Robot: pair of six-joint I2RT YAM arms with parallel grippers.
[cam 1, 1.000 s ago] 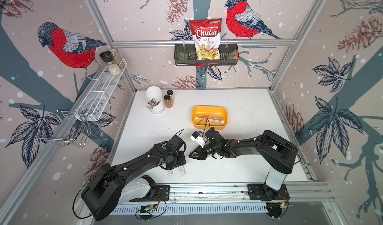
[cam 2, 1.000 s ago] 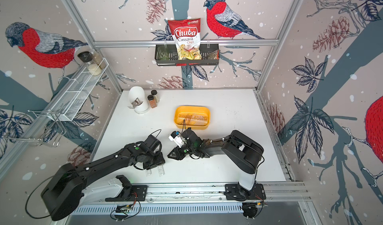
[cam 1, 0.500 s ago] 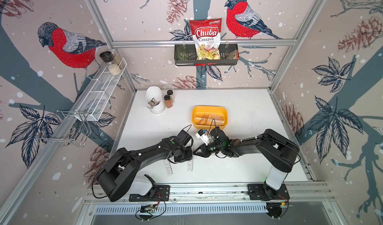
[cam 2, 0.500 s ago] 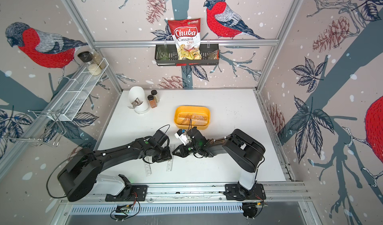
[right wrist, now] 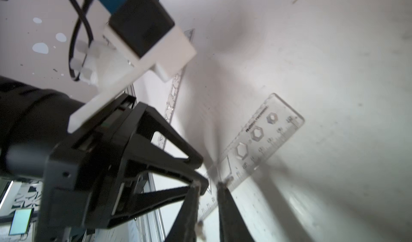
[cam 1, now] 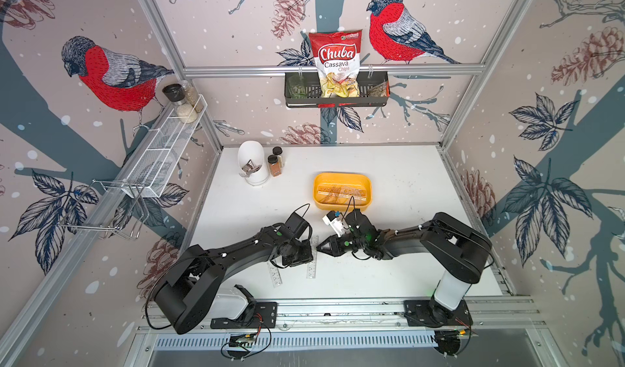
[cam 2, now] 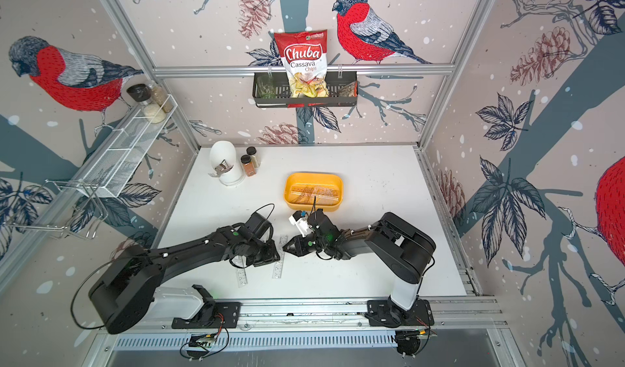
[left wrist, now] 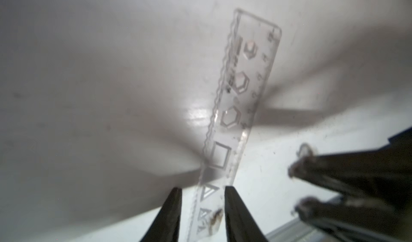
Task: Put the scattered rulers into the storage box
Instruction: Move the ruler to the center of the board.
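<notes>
Straddling a ruler (left wrist: 263,58) after sliding toward 3 o'clock, left gripper (left wrist: 201,193) unclenched; right gripper (right wrist: 207,191) parted, empty at ruler's 3 o'clock; lift pending, box (cam 1: 341,175) at 12 o'clock.

Ruler (left wrist: 231,122) clear with hexagon cutouts, storage box (cam 1: 342,175) yellow-orange, table (cam 1: 406,264) white

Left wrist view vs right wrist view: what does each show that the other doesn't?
Only left wrist: the right gripper from outside, fingertips apart, beside the clear stencil ruler. That ruler lies between the fingers of the left gripper.
Only right wrist: a second ruler beyond the left gripper, that arm's wrist camera, and legible scale numbers.
Both: the same clear ruler with hexagon cut-outs, on the white table.
</notes>
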